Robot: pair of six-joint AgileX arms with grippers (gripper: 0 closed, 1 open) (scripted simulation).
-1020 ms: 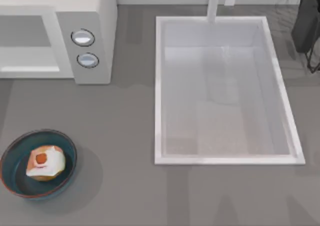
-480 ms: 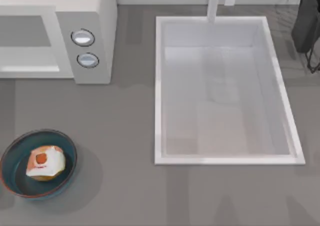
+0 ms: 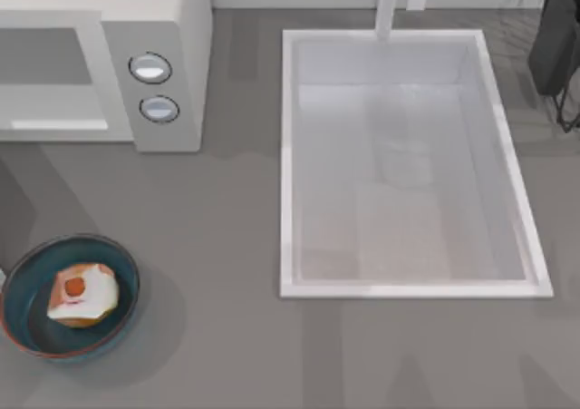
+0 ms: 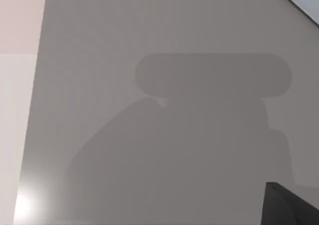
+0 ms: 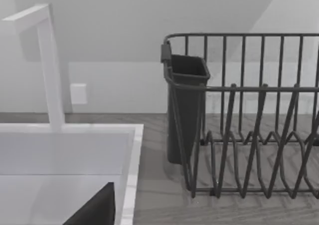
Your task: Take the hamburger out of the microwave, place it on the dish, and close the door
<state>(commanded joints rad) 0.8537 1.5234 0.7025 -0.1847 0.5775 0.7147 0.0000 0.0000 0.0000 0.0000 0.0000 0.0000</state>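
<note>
Hamburger sits in dish near table's front-left corner; microwave at back-left. Door looks swung out from microwave front, likely open, though top view leaves it uncertain. Placing done; closing step appears unfinished. Grippers' fingers: cannot tell. Next: close door, then park arms.

No readable text, label, brand, number or sign appears anywhere, not even by the microwave knobs.
</note>
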